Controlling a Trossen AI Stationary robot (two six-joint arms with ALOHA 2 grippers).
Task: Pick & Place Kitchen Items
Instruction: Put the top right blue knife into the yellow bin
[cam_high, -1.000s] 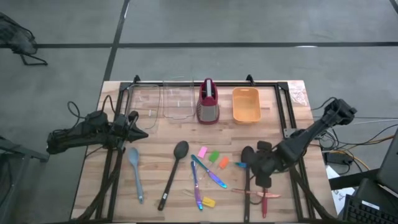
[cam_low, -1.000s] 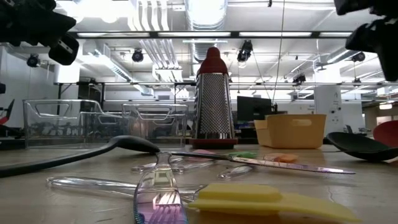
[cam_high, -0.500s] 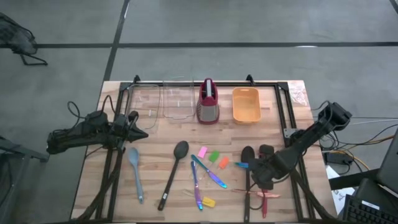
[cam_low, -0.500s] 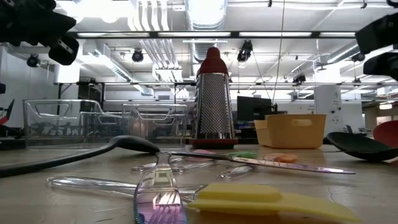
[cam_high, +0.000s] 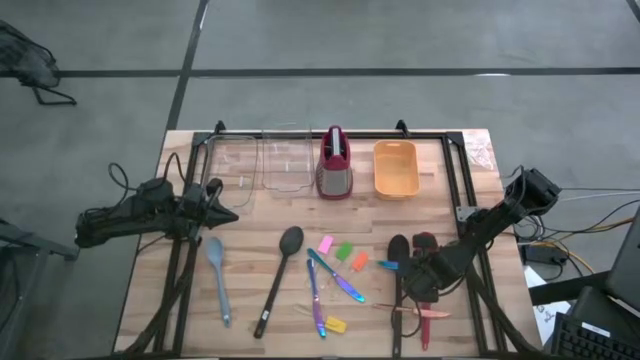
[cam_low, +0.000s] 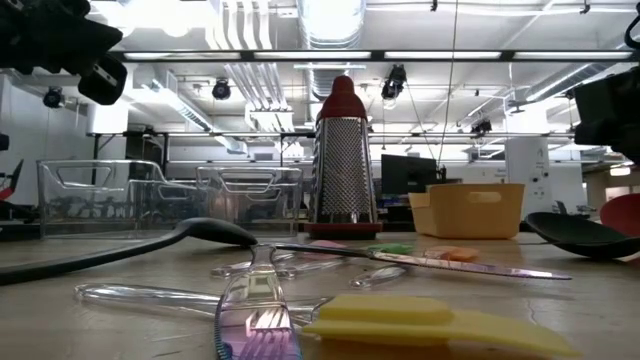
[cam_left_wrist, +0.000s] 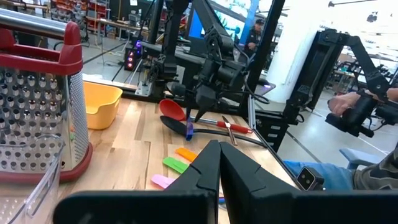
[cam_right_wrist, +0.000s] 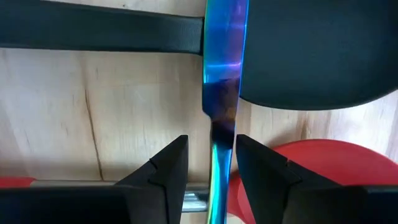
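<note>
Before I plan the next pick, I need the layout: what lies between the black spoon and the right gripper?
In the high view, the pink block, green block, orange block and thin cutlery lie between the black spoon and the right gripper.

1 camera looks straight down on the whole surface (cam_high: 250, 270). 1 sits low at the surface's edge, looking across. 2 ride the arms, very close. The top and low cameras both see the grater (cam_high: 334, 165).

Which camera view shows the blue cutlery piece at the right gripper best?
The right wrist view: the blue cutlery piece runs lengthwise between the right gripper fingers. The high view shows only a blue tip; the left wrist view shows it distant; the low view misses it.
</note>
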